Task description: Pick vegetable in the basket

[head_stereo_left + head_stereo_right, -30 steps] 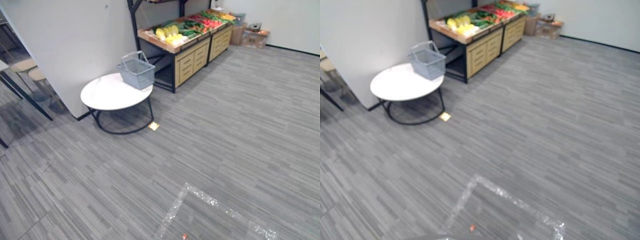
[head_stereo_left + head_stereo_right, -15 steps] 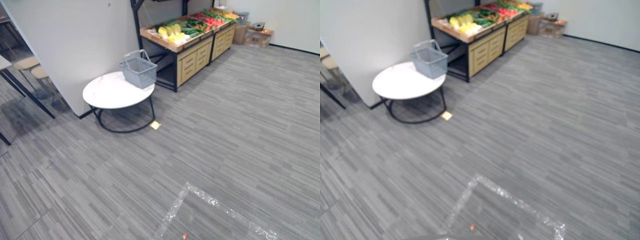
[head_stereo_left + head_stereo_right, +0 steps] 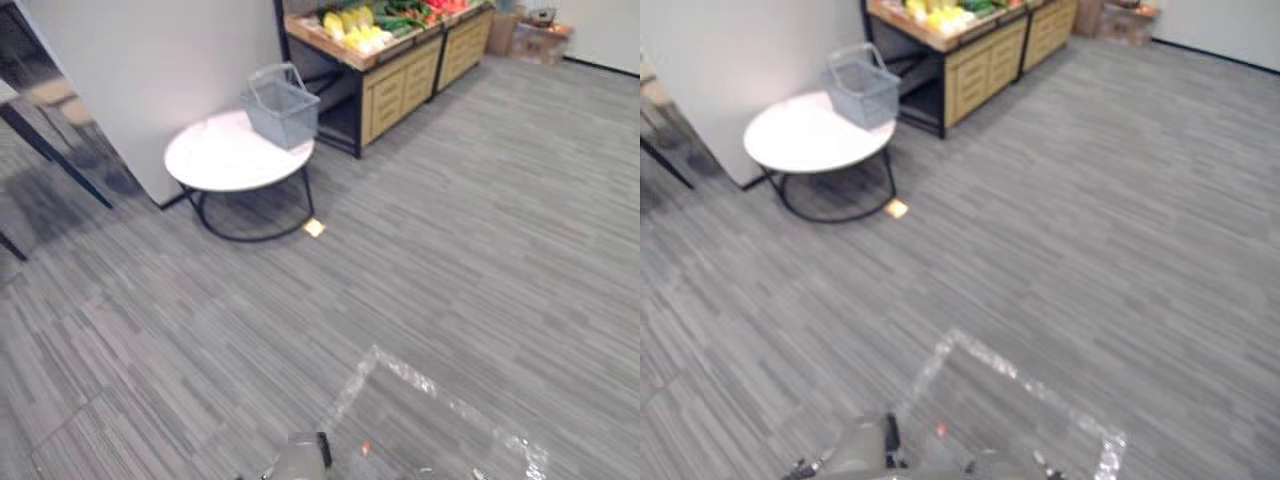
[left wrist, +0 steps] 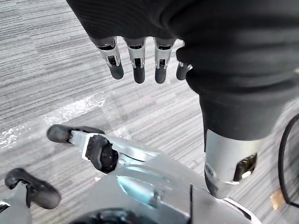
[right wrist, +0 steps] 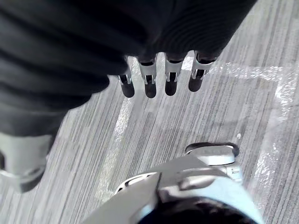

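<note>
Far left: dark slanted furniture legs [image 3: 60,157], close beside a white partition wall [image 3: 150,60]. Just right of that wall's near corner: a round white bench [image 3: 215,160] on a black ring frame, with open floor round its near and right sides.

At the bench's far right edge: the grey basket [image 3: 282,112], upright, mouth up, handles raised, long sides running roughly left to right. Contents too small to make out.

On the floor, just near and right of the bench's frame: a small yellow tag [image 3: 314,228].

Right of the basket and a little farther off: a wooden produce stand [image 3: 400,85] with drawers, long axis running from near left to far right, a dark gap between it and the bench. On its top: the vegetables [image 3: 350,18], yellow at the near-left end, then green, then red towards the far right. Not in the basket as far as can be told.

Far right: cardboard boxes [image 3: 545,22] by the far wall.

Across the whole near and right side: wide grey plank floor [image 3: 480,230], marked near the middle by a corner of shiny tape [image 3: 430,387].

Left hand [image 4: 138,63]: hanging above the floor, fingers straight and apart, clasping nothing. Right hand [image 5: 170,77]: likewise over the floor by the tape, fingers straight, clasping nothing.
</note>
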You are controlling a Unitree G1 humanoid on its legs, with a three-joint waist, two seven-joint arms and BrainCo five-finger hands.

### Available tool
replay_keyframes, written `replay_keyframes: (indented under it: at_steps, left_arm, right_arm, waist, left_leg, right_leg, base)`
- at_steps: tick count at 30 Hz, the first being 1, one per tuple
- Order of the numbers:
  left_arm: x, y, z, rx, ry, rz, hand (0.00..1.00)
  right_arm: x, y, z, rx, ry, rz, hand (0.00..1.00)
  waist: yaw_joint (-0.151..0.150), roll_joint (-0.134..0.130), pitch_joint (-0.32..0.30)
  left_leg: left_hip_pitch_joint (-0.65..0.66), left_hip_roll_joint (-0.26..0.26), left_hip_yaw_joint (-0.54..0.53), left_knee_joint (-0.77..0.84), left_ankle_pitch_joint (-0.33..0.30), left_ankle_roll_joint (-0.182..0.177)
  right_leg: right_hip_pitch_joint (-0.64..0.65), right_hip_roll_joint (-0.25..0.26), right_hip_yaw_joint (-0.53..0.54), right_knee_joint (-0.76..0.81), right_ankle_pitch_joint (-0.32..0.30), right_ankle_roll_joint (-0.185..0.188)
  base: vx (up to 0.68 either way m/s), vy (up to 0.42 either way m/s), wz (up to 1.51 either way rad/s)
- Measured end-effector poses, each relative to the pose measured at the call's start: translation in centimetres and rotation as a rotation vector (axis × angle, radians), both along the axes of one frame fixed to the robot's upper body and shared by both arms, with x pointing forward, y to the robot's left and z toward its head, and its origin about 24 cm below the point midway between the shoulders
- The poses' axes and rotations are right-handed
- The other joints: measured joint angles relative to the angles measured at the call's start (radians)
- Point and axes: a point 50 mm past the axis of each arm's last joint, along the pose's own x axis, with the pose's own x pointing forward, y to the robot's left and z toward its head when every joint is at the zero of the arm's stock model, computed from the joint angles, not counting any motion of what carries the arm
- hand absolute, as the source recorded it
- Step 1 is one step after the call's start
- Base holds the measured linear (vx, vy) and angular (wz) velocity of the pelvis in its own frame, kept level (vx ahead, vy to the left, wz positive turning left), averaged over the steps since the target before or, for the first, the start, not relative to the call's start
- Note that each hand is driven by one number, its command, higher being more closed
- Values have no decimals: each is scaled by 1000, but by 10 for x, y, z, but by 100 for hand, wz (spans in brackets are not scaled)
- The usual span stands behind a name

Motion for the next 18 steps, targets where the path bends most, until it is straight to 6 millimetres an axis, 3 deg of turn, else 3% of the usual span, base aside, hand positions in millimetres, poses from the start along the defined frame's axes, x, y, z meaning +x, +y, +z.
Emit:
replay_keyframes:
  at_steps: [3, 5, 7, 8, 9, 10, 12, 13, 14, 15, 16, 17, 18]
  left_arm:
    - [-3, -1, -1, -7, 9, 15, 0]
    - [-9, -4, -2, -8, 28, 19, 0]
    - [-12, -7, -3, -6, 39, 13, 0]
    - [-17, -3, -3, 7, 55, 4, 0]
    - [-19, 0, -2, 16, 59, 1, 0]
    - [-20, 6, -1, 38, 60, -3, 0]
    - [-11, 9, 0, 49, 47, -34, 0]
    - [-7, 10, 0, 51, 45, -52, 0]
    - [-6, 9, 0, 52, 45, -63, 0]
    - [-8, 9, 0, 52, 52, -81, 0]
    - [-7, 10, 0, 54, 52, -106, 0]
    - [-4, 11, 1, 62, 53, -161, 0]
    - [-1, 11, 2, 67, 52, -189, 0]
  right_arm:
    - [16, -2, 3, -21, -25, 47, 0]
    - [32, -2, 6, -50, -56, 96, 0]
    - [43, -1, 9, -65, -75, 159, 0]
    - [48, 3, 9, -68, -78, 209, 0]
    - [47, 8, 8, -60, -71, 231, 0]
    - [48, 18, 7, -41, -75, 283, 0]
    - [51, 24, 7, -29, -96, 307, 0]
    - [51, 23, 7, -24, -94, 307, 0]
    - [48, 21, 6, -25, -83, 305, 0]
    - [41, 21, 5, -21, -69, 298, 0]
    - [42, 19, 5, -25, -76, 295, 0]
    - [47, 18, 7, -34, -95, 298, 0]
    - [48, 17, 8, -37, -104, 297, 0]
  waist:
    - [14, 4, 0]
    - [26, 12, -1]
    - [35, 27, -2]
    - [36, 17, -10]
    - [40, -10, -24]
    - [46, -42, -64]
    - [51, -55, -84]
    - [51, -57, -87]
    - [51, -55, -86]
    - [47, -52, -83]
    - [42, -50, -81]
    - [19, -44, -77]
    - [13, -45, -75]
  left_leg:
    - [-14, 3, -9, -360, 30, -5]
    - [13, 22, -39, -740, 112, -22]
    - [19, 47, -60, -836, 122, -30]
    - [16, 41, -33, -765, 205, -39]
    - [-2, 24, -13, -704, 209, -36]
    - [-57, -11, 5, -605, 159, -1]
    - [-72, -45, 33, -541, 93, 48]
    - [-43, -69, 55, -537, 65, 82]
    - [5, -87, 61, -551, 35, 90]
    - [119, -114, 73, -607, -6, 106]
    - [160, -123, 72, -624, -21, 112]
    - [234, -142, 56, -658, -36, 128]
    - [270, -151, 50, -681, -41, 130]
  right_leg:
    - [10, -28, 7, -13, -18, 30]
    - [44, -45, 22, -39, -47, 79]
    - [95, -54, 43, -67, -76, 122]
    - [151, -94, 41, -103, -92, 127]
    - [159, -131, 46, -107, -97, 114]
    - [136, -172, 78, -89, -58, 82]
    - [61, -219, 133, 36, 48, 87]
    - [15, -246, 153, 142, 154, 80]
    - [-11, -266, 147, 234, 267, 75]
    - [-66, -302, 145, 409, 493, 31]
    - [-107, -303, 150, 515, 498, 39]
    - [-184, -286, 160, 699, 432, 46]
    - [-214, -271, 161, 763, 385, 49]
  base:
    - [316, 183, -5]
    - [427, 295, -19]
    - [586, 475, -29]
    - [567, 461, -31]
    - [604, 402, -25]
    - [640, 363, -14]
    - [652, 369, 0]
    - [516, 292, 6]
    - [778, 422, 2]
    - [616, 323, 0]
    - [668, 337, 11]
    - [372, 172, 23]
    - [458, 190, 24]
